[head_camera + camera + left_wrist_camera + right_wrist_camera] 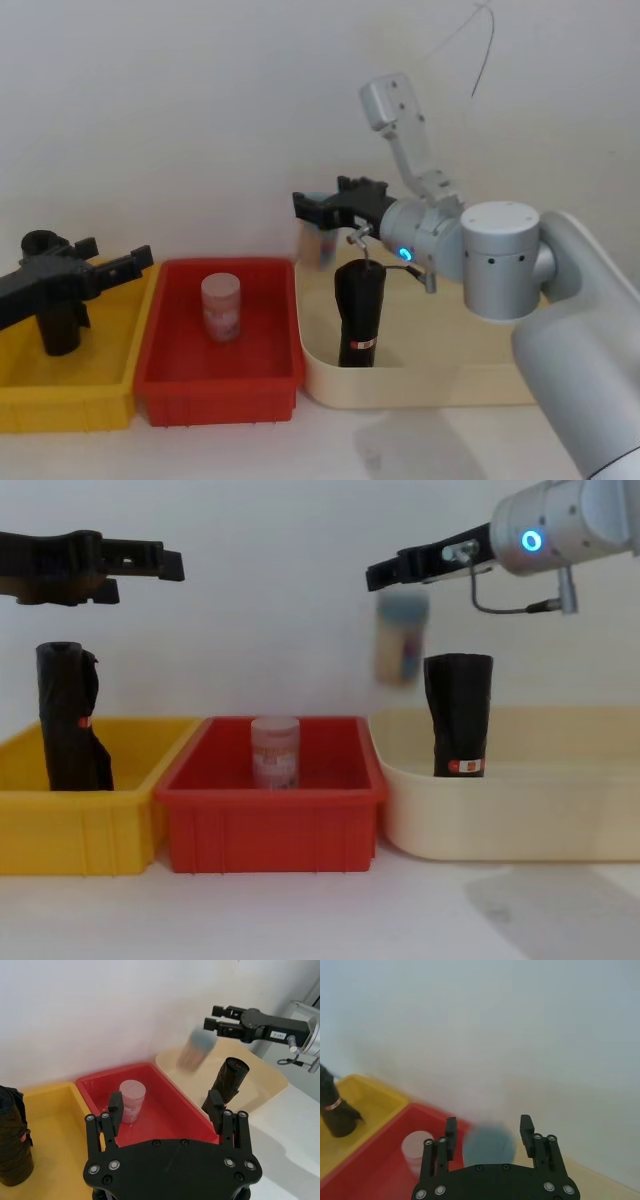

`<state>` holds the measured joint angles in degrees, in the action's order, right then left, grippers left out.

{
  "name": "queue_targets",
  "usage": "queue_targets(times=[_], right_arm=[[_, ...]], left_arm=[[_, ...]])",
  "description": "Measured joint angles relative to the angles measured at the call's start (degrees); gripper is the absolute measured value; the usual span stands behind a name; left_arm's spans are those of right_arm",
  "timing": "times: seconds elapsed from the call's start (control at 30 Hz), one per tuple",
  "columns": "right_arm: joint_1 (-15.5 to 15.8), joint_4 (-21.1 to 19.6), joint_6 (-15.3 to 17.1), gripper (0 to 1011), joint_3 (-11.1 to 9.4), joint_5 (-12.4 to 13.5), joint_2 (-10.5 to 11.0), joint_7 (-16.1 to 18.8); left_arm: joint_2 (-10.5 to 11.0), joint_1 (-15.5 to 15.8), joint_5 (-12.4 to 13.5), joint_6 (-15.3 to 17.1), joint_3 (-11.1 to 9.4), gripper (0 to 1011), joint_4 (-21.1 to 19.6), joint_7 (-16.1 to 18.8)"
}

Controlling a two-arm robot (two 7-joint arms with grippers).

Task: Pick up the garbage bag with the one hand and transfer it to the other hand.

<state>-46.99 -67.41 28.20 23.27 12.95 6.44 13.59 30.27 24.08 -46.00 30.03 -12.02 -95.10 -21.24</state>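
The bag (pixel 360 315) stands upright near the left wall of the cream tray (pixel 420 385), label end down, touching neither gripper. It sits below the right gripper (pixel 302 206) and a little back towards that arm. The right jaws are spread. A blurred blue-grey jar (pixel 402 636) hangs just under their tips, and I cannot tell whether the fingers touch it. From the chest, open air separates the bag's top edge from the right arm above, and the jar is just beside the bag's upper left edge. The left gripper (pixel 135 262) hovers high over the yellow bin (pixel 60 405) with its jaws released and nothing between them. A lumpy black roll (pixel 70 720) stands well below those jaws. Ahead of the left jaws, a pale jar (pixel 221 305) stands alone in the red bin (pixel 220 390), with free floor around it.
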Motion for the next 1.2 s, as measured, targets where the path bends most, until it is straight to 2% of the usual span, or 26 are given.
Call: queue_targets(times=[0.1, 0.17, 0.33, 0.47, 0.73, 0.93, 1.2], right_arm=[[0.0, -0.4, 0.0, 815, -0.4, -0.1, 0.4, 0.0], [0.3, -1.1, 0.0, 902, -0.9, -0.2, 0.9, -0.1], [1.2, -2.4, 0.2, 1000, -1.4, -0.2, 1.6, 0.0], [2.5, -4.2, 0.6, 1004, -1.7, -0.1, 2.0, 0.4], [7.0, -10.2, 1.7, 1004, -1.8, 1.0, 2.6, 1.4], [11.9, -16.1, 2.4, 1004, -0.9, 2.2, 2.3, 1.8], [15.6, -20.2, 2.5, 1004, 0.1, 3.1, 1.7, 2.0]], left_arm=[[0.0, 0.0, 0.0, 0.0, 0.0, 1001, 0.0, 0.0], [0.0, 0.0, 0.0, 0.0, 0.0, 1001, 0.0, 0.0], [0.0, 0.0, 0.0, 0.0, 0.0, 1000, 0.0, 0.0], [0.0, 0.0, 0.0, 0.0, 0.0, 1001, 0.0, 0.0], [0.0, 0.0, 0.0, 0.0, 0.0, 1001, 0.0, 0.0], [0.0, 0.0, 0.0, 0.0, 0.0, 1001, 0.0, 0.0], [0.0, 0.0, 0.0, 0.0, 0.0, 1001, 0.0, 0.0]])
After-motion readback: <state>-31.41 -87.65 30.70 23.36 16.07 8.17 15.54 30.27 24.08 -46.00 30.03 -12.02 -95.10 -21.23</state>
